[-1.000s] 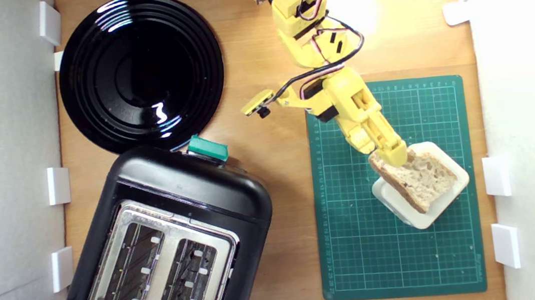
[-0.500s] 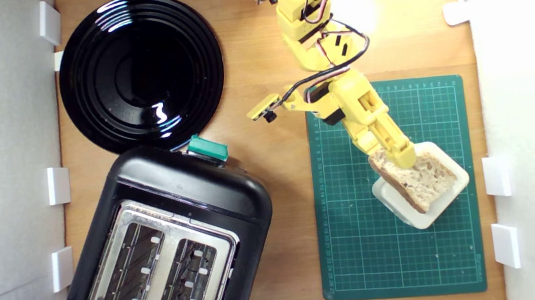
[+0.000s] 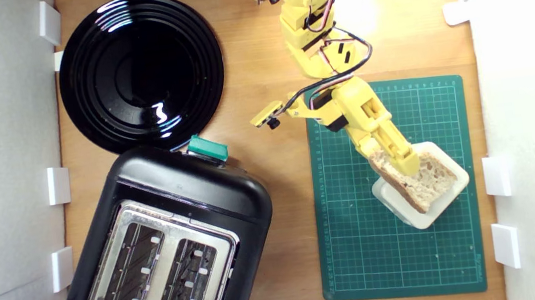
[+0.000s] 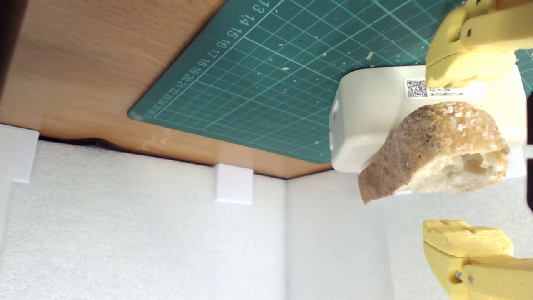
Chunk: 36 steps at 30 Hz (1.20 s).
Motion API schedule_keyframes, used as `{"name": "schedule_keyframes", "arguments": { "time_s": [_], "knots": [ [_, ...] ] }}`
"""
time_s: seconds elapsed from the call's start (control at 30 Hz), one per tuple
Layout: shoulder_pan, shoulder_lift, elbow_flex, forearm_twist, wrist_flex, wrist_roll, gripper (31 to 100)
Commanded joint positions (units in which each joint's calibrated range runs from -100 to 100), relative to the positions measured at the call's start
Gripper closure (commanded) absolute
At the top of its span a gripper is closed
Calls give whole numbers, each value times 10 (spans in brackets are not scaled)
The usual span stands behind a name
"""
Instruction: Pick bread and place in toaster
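1. Overhead, the yellow arm (image 3: 321, 48) reaches from the far edge of the wooden table (image 3: 281, 178) down toward the exterior view's right, ending over the green cutting mat (image 3: 358, 240).
2. The gripper (image 4: 466, 156) is spread wide, one finger on each side of the bread (image 4: 437, 152); in the wrist view a clear gap shows between the bread and one fingertip, so the jaws have no hold on it, though the other tip sits close against the cream block (image 4: 374, 121), and whether it touches cannot be told.
3. The bread (image 3: 419, 178) lies on top of the cream block (image 3: 426, 217), which stands on the mat toward its right side in the exterior view. The brown crust faces the wrist camera, with pale holey crumb beside it.
4. The toaster (image 3: 192, 194) sits at the near left of the exterior view, set at an angle, well apart from the bread. Its silver top shows two open slots, and the green lever knob (image 3: 207, 149) is on its far end.
5. A round black plate (image 3: 140, 71) lies at the far left, just beside the toaster's far end.
6. Crumbs speckle the mat (image 4: 266, 79) near the block.
7. White foam walls (image 4: 145, 233) with small white brackets line the table's edges.
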Motion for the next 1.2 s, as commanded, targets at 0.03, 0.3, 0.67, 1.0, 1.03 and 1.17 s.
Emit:
{"name": "schedule_keyframes", "arguments": {
  "time_s": [0.03,0.3,0.67,1.0,1.03,1.17],
  "knots": [
    [-7,-9,-21,-4,-18,3,338],
    [-7,-7,-28,-4,-18,3,338],
    [-7,23,-57,-4,-19,4,338],
    [-7,22,-64,-4,-18,2,340],
    [-7,21,-64,-4,-17,2,354],
    [-7,21,-63,-4,-17,3,435]
  ]
}}
